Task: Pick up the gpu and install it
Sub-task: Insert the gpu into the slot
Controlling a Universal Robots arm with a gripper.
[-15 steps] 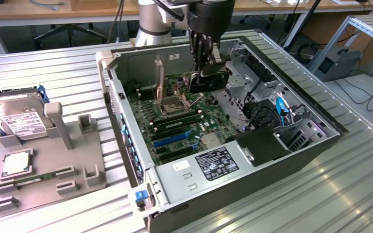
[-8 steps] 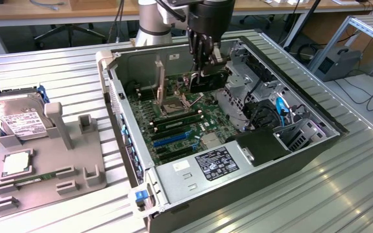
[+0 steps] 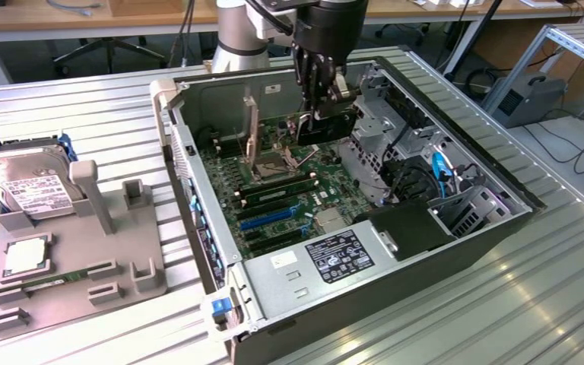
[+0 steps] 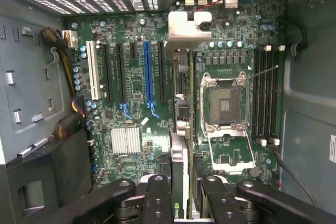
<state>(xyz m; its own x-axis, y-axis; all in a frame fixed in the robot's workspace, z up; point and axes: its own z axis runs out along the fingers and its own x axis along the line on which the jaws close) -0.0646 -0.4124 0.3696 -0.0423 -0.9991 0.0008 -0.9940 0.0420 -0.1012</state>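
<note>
Hand (image 3: 318, 114) clamped on the gpu (image 4: 179, 129), card held edge-on over the motherboard (image 3: 282, 190), upper centre of the exterior frame, inside the open case (image 3: 474, 236). Pickup done; card not yet seated in a slot.

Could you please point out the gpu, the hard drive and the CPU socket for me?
gpu (image 4: 180, 182), wrist view, card's top edge between the fingers.
hard drive (image 3: 30, 190), exterior view, its white label.
CPU socket (image 4: 224, 102), wrist view, socket centre.
</note>
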